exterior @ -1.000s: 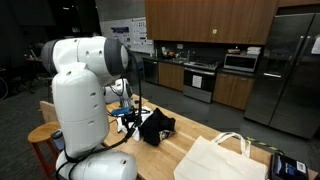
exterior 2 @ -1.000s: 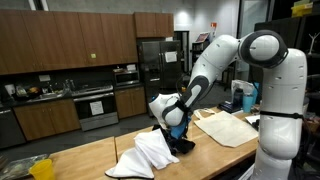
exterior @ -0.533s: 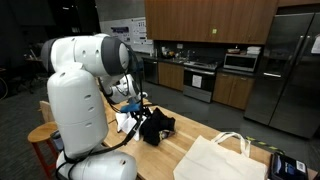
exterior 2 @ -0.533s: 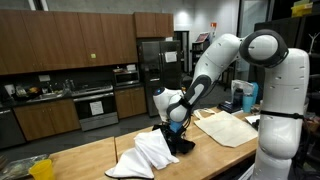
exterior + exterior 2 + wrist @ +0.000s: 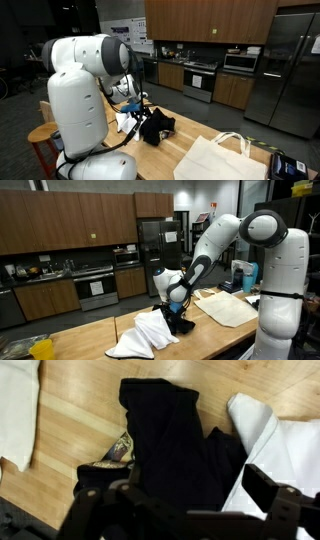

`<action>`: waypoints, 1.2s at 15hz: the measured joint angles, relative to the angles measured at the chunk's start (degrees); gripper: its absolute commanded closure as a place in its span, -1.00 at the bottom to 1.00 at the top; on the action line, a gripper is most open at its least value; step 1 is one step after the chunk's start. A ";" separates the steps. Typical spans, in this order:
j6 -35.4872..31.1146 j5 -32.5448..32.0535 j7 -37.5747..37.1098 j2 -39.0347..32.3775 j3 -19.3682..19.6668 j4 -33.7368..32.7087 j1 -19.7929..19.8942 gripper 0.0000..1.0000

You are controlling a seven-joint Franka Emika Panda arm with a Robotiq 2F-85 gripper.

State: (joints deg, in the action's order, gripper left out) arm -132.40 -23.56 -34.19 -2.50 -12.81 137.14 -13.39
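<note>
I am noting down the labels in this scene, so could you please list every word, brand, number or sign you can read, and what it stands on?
No text can be read in any view.
Sheets on the wall: printed, but too small to read.
Patterned patch on the black garment, wrist view: blurred, no letters can be made out.

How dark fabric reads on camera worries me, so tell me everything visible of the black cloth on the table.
The black cloth is soft, matte fabric, crumpled in a loose heap with folds, lying on the wooden table. A patterned patch peeks out at one edge. One side meets the white cloth. The open gripper hangs above it, apparently not touching.
</note>
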 measured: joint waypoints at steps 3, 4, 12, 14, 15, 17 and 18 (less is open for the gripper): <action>-0.03 0.01 0.00 -0.20 0.00 0.00 -0.04 -1.00; -0.03 0.01 0.00 -0.21 0.00 0.00 -0.04 -1.00; -2.52 1.67 0.03 -0.72 0.00 0.46 -0.03 -1.00; -9.46 5.27 -0.66 -1.46 0.13 1.70 0.00 -1.00; -13.22 5.33 -2.52 -1.82 0.38 2.40 0.00 -1.00; -20.39 4.80 -6.87 -2.17 1.20 3.98 -0.01 -1.00; -23.26 4.36 -9.03 -2.21 1.72 4.72 -0.02 -1.00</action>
State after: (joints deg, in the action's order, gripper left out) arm -155.66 -19.21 -43.22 -4.71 -11.09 141.86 -13.41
